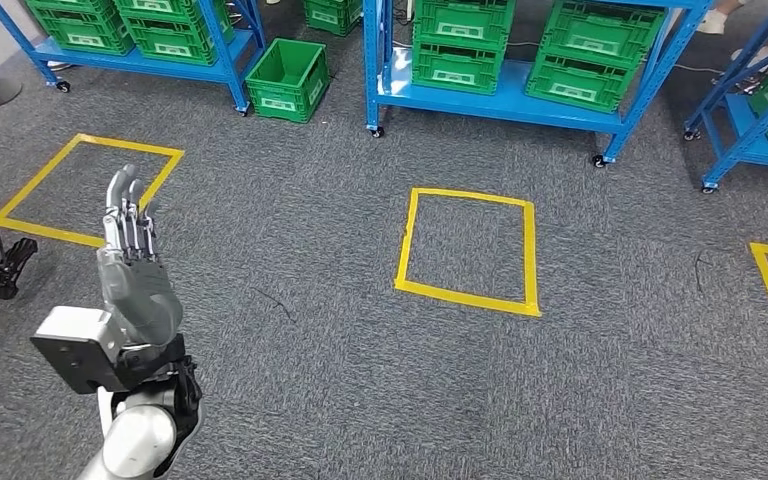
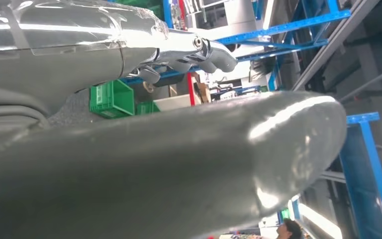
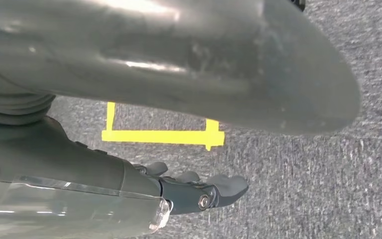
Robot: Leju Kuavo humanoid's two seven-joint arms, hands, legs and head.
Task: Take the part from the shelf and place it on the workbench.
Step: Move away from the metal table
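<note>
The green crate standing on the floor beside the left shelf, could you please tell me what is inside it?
The green crate is open on top, and the inner walls and floor that show look bare. Its near wall covers the front part of the floor, so something low there could stay hidden.

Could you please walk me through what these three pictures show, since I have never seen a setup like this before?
This is a humanoid robot with two silver arms ending in many-fingered hands. The wide picture comes from its head, looking down at a grey carpet floor marked with a yellow tape square. Ahead stand blue shelves loaded with green bins; one green bin sits on the floor. The raised left hand has its fingers stretched out and holds nothing. The other two pictures come from cameras at each wrist, so they look turned. The right wrist view shows the right hand, also holding nothing, above the carpet.
</note>
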